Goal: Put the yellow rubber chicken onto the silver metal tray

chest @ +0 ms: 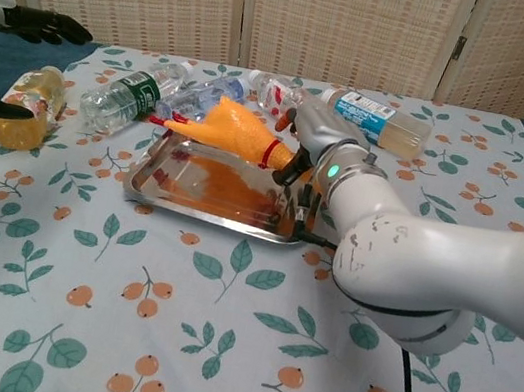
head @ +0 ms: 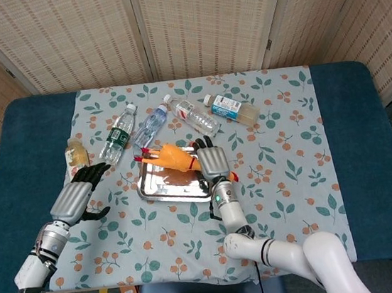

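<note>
Right hand (head: 213,162) is letting go of the yellow rubber chicken (chest: 238,133) at its neck end, fingers opened out beside it near the red collar; in the chest view the same hand (chest: 305,135) sits at the right rear corner of the silver metal tray (chest: 238,214). The chicken is tilted, its red feet pointing left toward the tray's rear left edge, its body slanting over the back part of the tray — I cannot tell whether it touches the metal; an orange reflection shows on the tray floor beneath it. In the head view the chicken (head: 171,157) lies over the upper half of the tray (head: 160,191), which itself sits skewed on the leaf-patterned tablecloth (head: 279,179) covering the blue table (head: 352,134). Left hand (head: 78,194) holds nothing, fingers spread, hovering over the left edge of the cloth well apart from the tray; in the chest view its dark fingers and part of the white wrist show at the left border. Behind the tray lie four plastic bottles on their sides: a green-labelled bottle (head: 119,135), a clear bottle (head: 150,125) just right of it, another clear bottle (head: 197,117), and a blue-and-white labelled bottle (head: 231,109) furthest right. A small amber jar (chest: 24,107) lies near the left hand, beside the green-labelled bottle.
</note>
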